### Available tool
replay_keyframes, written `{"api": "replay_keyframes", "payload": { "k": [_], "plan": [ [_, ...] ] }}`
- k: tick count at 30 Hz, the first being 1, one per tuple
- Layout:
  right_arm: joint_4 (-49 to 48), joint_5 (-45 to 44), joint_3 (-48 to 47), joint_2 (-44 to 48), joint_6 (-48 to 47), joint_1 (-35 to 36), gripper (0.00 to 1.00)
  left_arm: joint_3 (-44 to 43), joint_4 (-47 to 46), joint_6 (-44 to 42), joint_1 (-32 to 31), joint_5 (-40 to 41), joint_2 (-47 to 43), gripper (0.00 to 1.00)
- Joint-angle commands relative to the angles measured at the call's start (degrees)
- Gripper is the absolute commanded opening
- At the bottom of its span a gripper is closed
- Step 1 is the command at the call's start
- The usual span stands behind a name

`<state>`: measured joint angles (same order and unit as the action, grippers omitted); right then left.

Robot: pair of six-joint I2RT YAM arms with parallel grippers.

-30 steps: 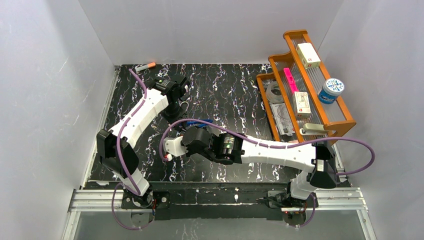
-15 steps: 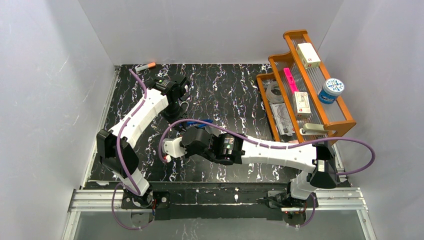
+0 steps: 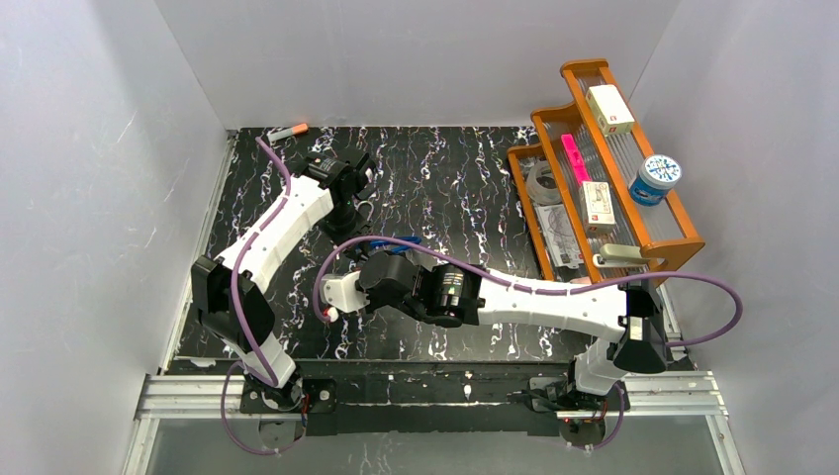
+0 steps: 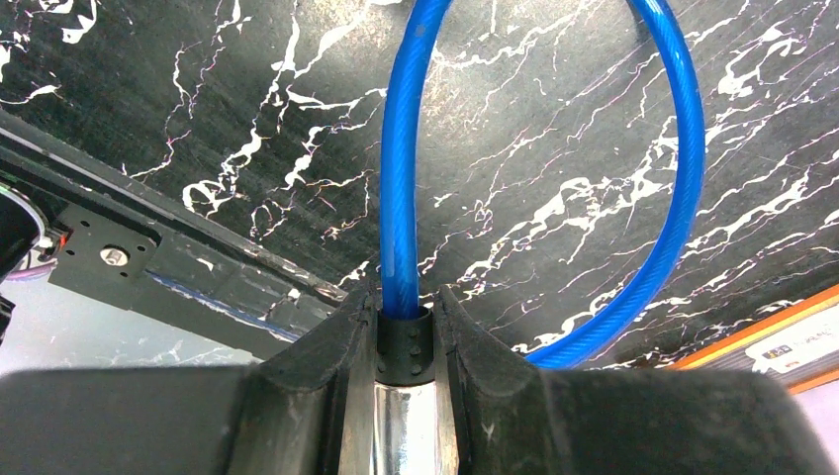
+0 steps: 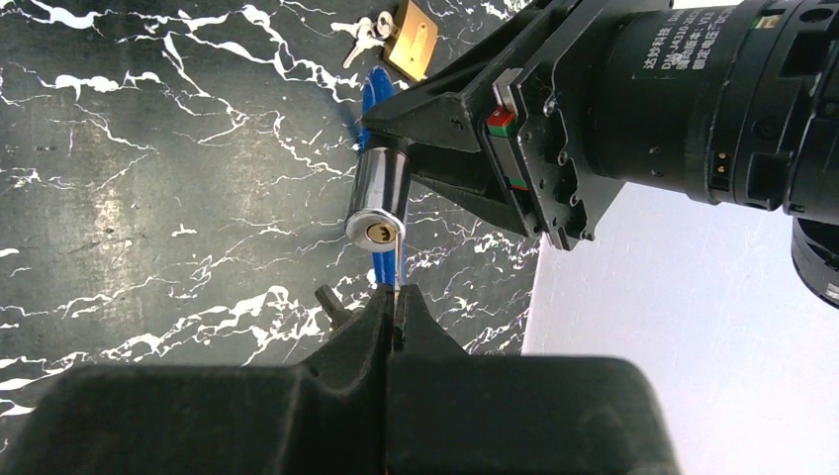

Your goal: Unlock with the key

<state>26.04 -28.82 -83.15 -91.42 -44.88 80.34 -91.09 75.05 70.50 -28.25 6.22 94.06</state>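
Left gripper [image 4: 408, 309] clamped on chrome lock [image 4: 406, 426], holding it over bench [image 4: 148, 59]. Blue cable [image 4: 683, 158] loops out of lock. Right gripper [image 5: 394, 297] pinched tight on key [image 5: 397, 259], blade tip at lock face beside keyhole. Brass padlock [image 5: 414, 42] on bench beyond.
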Motion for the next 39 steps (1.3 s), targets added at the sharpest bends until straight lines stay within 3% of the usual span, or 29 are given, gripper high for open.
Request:
{"api": "replay_keyframes", "payload": {
  "k": [1,19,39],
  "plan": [
    [-1.3,-1.4,-1.6,-0.1,-0.2,0.3,0.01,0.6,0.7,0.3,0.0,-0.6,-2.6,0.00],
    [2.6,1.2,-2.9,1.1,2.7,0.6,0.01,0.6,0.3,0.3,0.0,-0.6,-2.4,0.00],
    [0.0,-3.2,-4.2,-2.0,0.2,1.4,0.01,1.1,-0.1,0.0,0.0,-1.0,-2.6,0.00]
  ]
}}
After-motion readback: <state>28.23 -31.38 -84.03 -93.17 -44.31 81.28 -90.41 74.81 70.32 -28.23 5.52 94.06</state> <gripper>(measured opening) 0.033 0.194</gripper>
